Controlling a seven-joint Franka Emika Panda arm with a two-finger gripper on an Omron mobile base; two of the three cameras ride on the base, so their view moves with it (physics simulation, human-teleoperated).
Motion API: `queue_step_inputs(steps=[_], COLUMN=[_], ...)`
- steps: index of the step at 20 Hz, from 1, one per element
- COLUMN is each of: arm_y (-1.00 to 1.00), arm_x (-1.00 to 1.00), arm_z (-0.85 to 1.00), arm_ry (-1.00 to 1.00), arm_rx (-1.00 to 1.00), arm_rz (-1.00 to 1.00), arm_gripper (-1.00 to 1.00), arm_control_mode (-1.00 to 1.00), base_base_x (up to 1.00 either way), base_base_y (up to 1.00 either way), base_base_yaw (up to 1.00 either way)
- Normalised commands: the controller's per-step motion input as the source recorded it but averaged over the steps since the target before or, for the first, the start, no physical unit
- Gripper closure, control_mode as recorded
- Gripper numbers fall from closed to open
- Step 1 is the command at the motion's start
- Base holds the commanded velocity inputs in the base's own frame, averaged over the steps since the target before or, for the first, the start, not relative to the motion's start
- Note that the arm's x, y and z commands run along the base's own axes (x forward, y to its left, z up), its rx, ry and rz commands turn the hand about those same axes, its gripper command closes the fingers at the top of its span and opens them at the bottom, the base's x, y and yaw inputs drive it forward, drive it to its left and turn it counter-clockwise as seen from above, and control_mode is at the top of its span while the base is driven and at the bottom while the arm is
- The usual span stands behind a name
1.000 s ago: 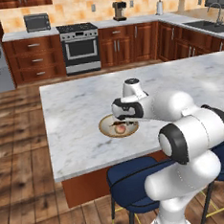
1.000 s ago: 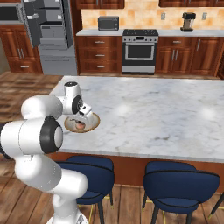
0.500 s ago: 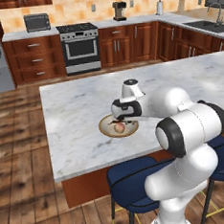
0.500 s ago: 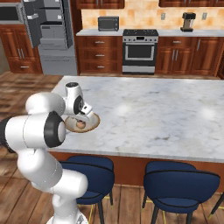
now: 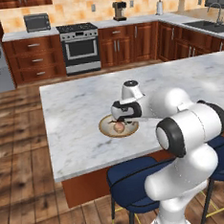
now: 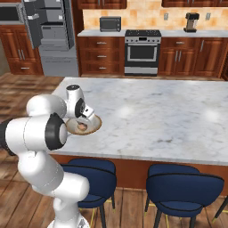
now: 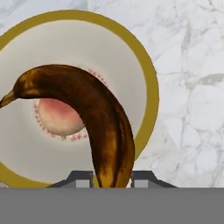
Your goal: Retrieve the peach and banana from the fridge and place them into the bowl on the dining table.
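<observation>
Near the dining table's [image 5: 75, 107] front edge, toward its left end, you see the gripper [image 7: 112, 180] above the bowl [image 7: 151, 94], nearly closed on the brown banana [image 7: 103, 118]; the peach [image 7: 59, 116] lies inside the bowl.

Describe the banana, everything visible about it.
The banana is overripe: dark brown with streaks of yellow toward the lower end. It curves in an arch, its pointed tip out to one side. Its lower end sits between the gripper fingertips, which are shut on it. It hangs over the bowl, in front of the peach.
</observation>
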Motion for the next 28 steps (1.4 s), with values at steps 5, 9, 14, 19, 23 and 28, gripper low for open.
queue_step_inputs(steps=[5, 9, 14, 19, 23, 28], arm_y=[0.0, 0.0, -0.09, -0.32, -0.22, -0.01], arm_x=[-0.36, -0.6, -0.79, -1.0, -1.0, -1.0], arm_z=[0.05, 0.36, 0.84, 0.88, 0.49, 0.3], arm_ry=[-0.06, -0.09, -0.13, -0.22, -0.22, -0.18], arm_rx=[0.0, 0.0, 0.0, 0.0, 0.01, 0.0], arm_rz=[0.0, -0.01, -0.01, -0.01, 0.0, 0.0], arm_gripper=[-1.0, -1.0, -1.0, -1.0, -1.0, -1.0], arm_control_mode=[-1.0, -1.0, -1.0, -1.0, -1.0, -1.0], base_base_x=[0.0, 0.0, 0.0, 0.0, 0.0, 0.0], base_base_y=[0.0, 0.0, 0.0, 0.0, 0.0, 0.0], base_base_yaw=[0.0, 0.0, 0.0, 0.0, 0.0, 0.0])
